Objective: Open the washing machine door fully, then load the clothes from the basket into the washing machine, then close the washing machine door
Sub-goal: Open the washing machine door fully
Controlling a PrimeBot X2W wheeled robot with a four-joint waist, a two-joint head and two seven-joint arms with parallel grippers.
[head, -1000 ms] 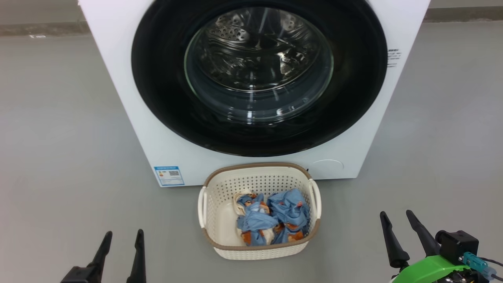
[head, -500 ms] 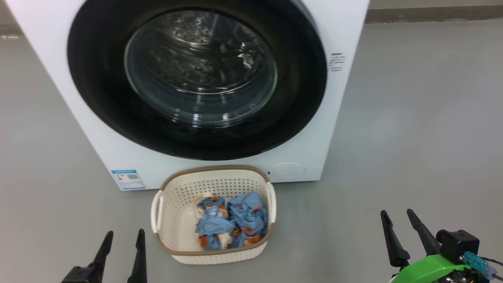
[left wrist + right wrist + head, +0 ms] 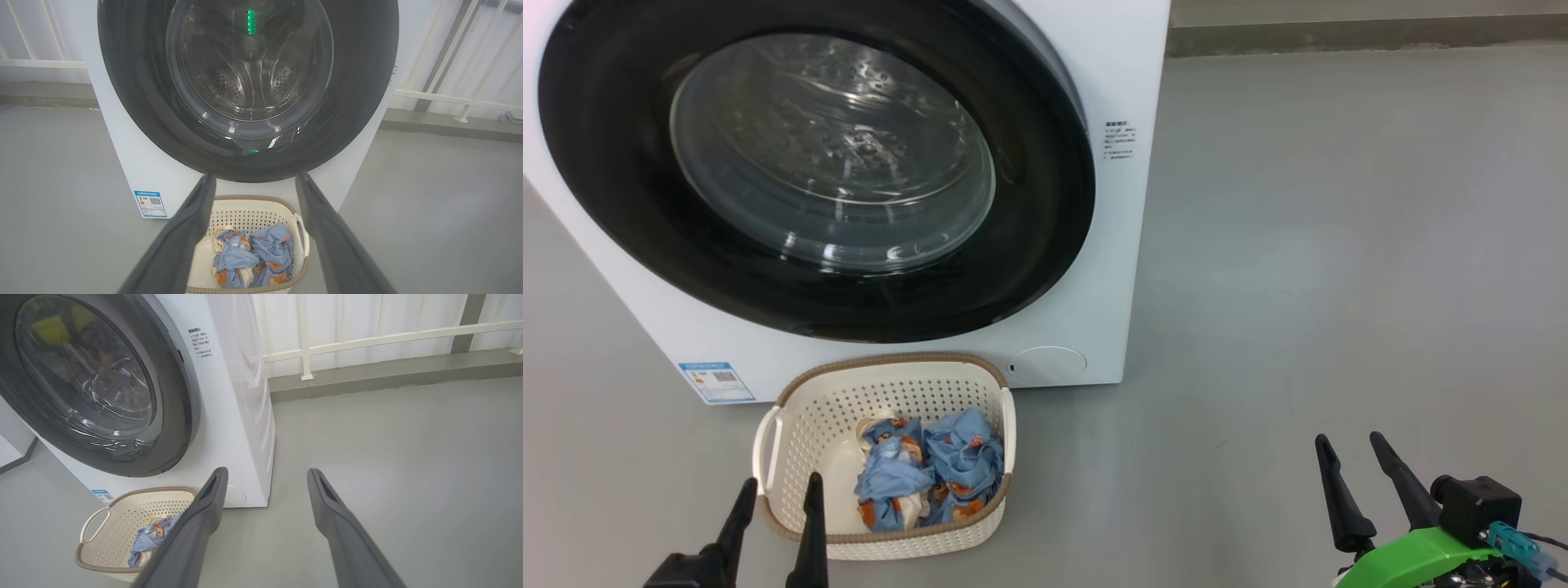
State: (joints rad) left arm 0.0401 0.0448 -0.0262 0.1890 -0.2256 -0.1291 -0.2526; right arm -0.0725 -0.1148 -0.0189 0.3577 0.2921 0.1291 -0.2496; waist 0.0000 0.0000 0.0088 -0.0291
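The white washing machine (image 3: 1127, 73) stands at the upper left of the head view, its round black door (image 3: 1029, 245) slightly ajar. On the floor before it sits the cream basket (image 3: 792, 408) holding the light blue clothes (image 3: 931, 469). My left gripper (image 3: 776, 488) is open at the basket's near left corner, nothing between its fingers. My right gripper (image 3: 1347, 445) is open over bare floor, far right of the basket. The left wrist view faces the door (image 3: 359, 102), basket (image 3: 245, 206) and clothes (image 3: 265, 253). The right wrist view has the machine (image 3: 241, 396), door (image 3: 179, 396) and basket (image 3: 118, 522) to its left.
Grey floor (image 3: 1339, 245) spreads wide to the machine's right. A white railing (image 3: 367, 339) and a low kerb run along the back. A small blue label (image 3: 716, 382) sits low on the machine's front, left of the basket.
The head camera has swung to the right, so machine and basket now sit further left in view. Both grippers hold the same places and stay open.
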